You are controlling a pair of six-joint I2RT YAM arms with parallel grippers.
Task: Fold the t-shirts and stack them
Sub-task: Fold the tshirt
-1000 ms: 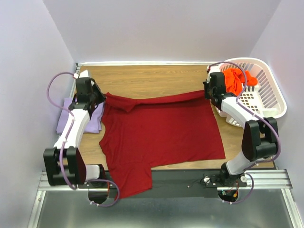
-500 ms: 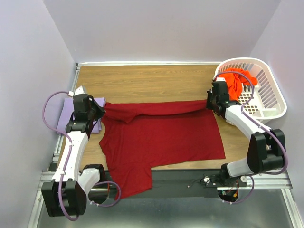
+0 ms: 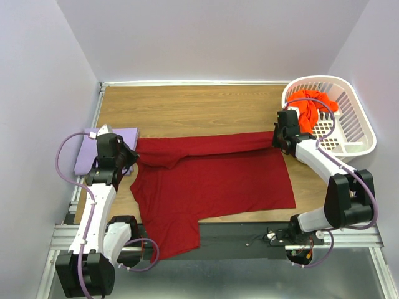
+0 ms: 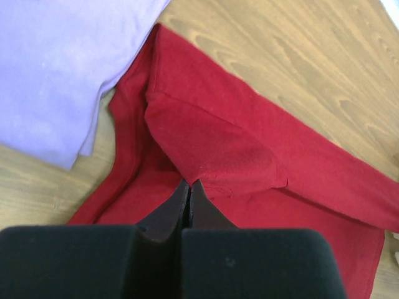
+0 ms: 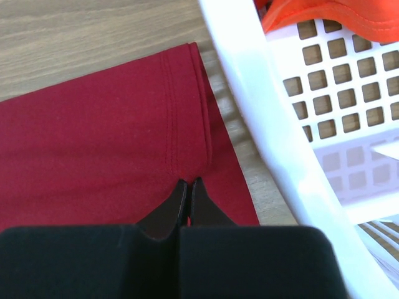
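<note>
Currently the crimson t-shirt [image 3: 212, 180] lies spread mid-table, far edge folded nearward — left gripper [image 4: 189, 184] and right gripper [image 5: 189, 182] each clamped on an end of that fold. Lavender t-shirt [image 3: 121, 134] lies at the left; orange-red t-shirt [image 3: 310, 104] fills the laundry basket [image 3: 358, 124], far right.

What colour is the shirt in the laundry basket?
The shirt is bright orange-red; the top view shows it best.

I'm pulling my left gripper [image 3: 131, 163] and right gripper [image 3: 276, 138] back toward my bases, dragging the crimson shirt [image 3: 212, 180] hem along, so the folded strip is widening. The lavender shirt [image 3: 87, 152] is getting uncovered beside my left one.
</note>
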